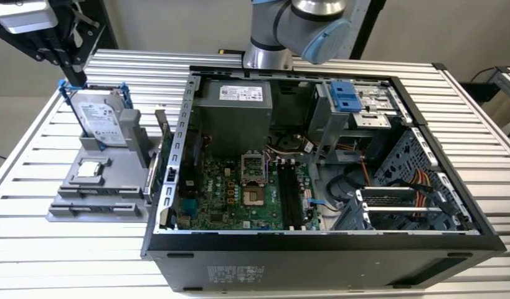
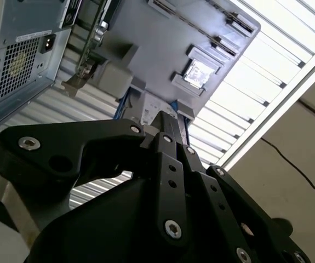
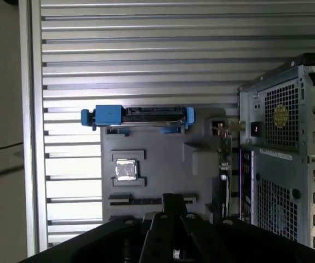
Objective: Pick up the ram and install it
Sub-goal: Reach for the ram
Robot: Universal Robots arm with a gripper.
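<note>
Ram (image 3: 225, 153): thin dark sticks, on edge at grey holder's (image 3: 157, 164) front.

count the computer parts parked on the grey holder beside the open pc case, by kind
hard drive: 1
processor chip: 1
ram stick: 2, standing on edge at the holder's front
expansion card: 1, standing on edge at the holder's side nearest the case
total: 5, all on the grey holder
</note>
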